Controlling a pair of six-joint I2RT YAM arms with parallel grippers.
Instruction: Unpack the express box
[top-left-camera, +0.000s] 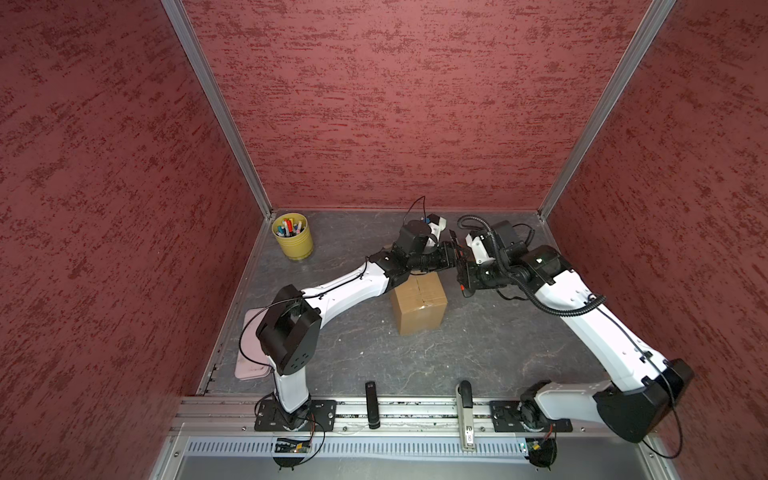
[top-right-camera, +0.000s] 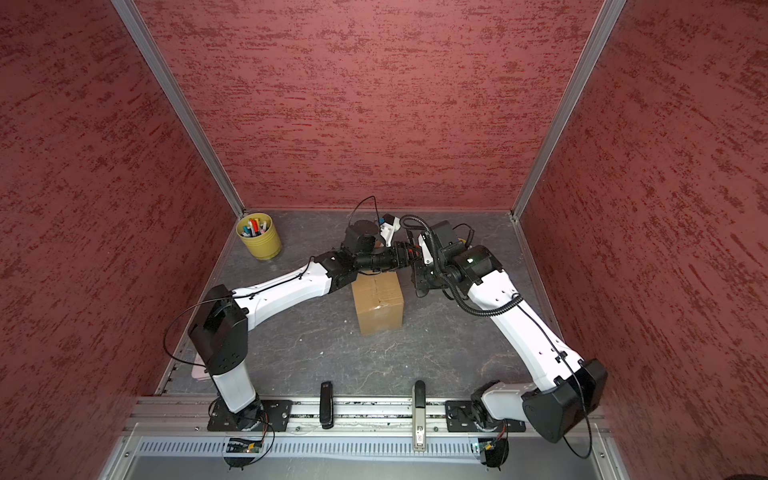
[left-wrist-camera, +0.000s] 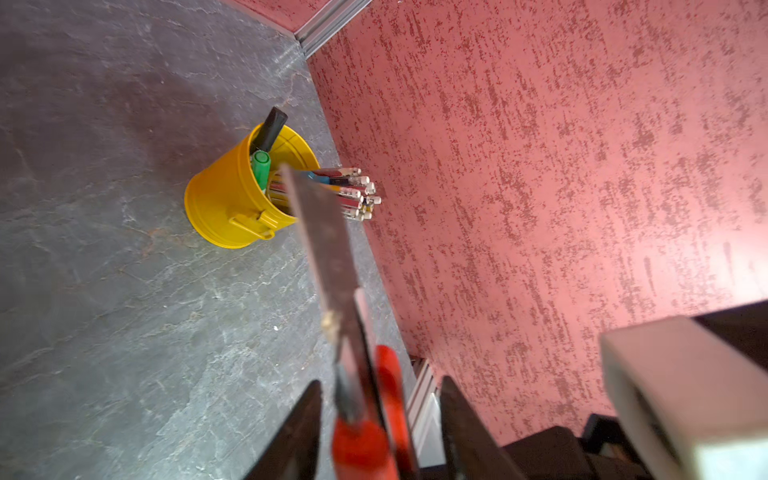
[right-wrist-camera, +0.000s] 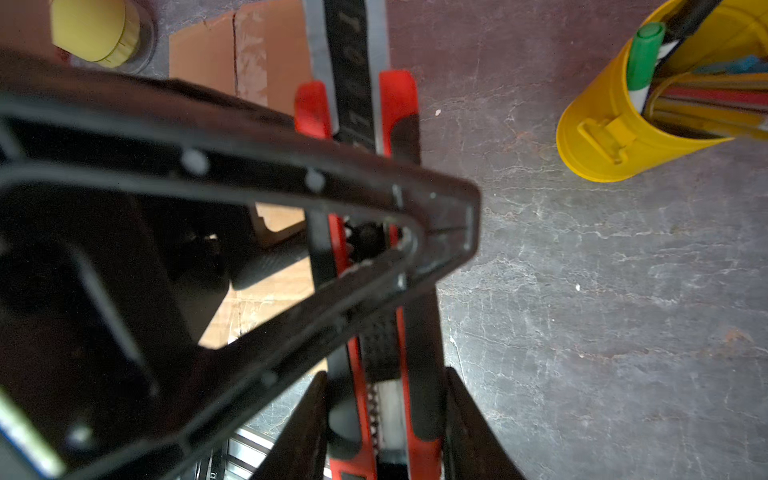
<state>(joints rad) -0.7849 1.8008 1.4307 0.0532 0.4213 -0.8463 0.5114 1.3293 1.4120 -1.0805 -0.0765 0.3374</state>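
Note:
The express box (top-left-camera: 417, 305) (top-right-camera: 377, 303), a brown carton with its taped flaps shut, stands mid-table. A corner of it shows in the right wrist view (right-wrist-camera: 216, 54). Both grippers meet above its far end. My right gripper (right-wrist-camera: 386, 372) (top-left-camera: 463, 270) is shut on the handle of a red and black utility knife (right-wrist-camera: 397, 108). The knife's red body (left-wrist-camera: 361, 440) lies between the jaws of my left gripper (left-wrist-camera: 382, 380) (top-left-camera: 451, 253), with a narrow gap on each side. Its blade (left-wrist-camera: 320, 232) is extended past them. One left finger (right-wrist-camera: 291, 174) crosses over the knife.
A yellow cup of pens (top-left-camera: 293, 239) (top-right-camera: 258, 237) stands at the back left corner. A yellow bucket of pens and pencils (left-wrist-camera: 224, 199) (right-wrist-camera: 623, 124) stands on the right side of the table. A pink tray (top-left-camera: 249, 332) lies at the left edge. Two handled tools (top-left-camera: 372, 405) (top-left-camera: 465, 415) rest on the front rail.

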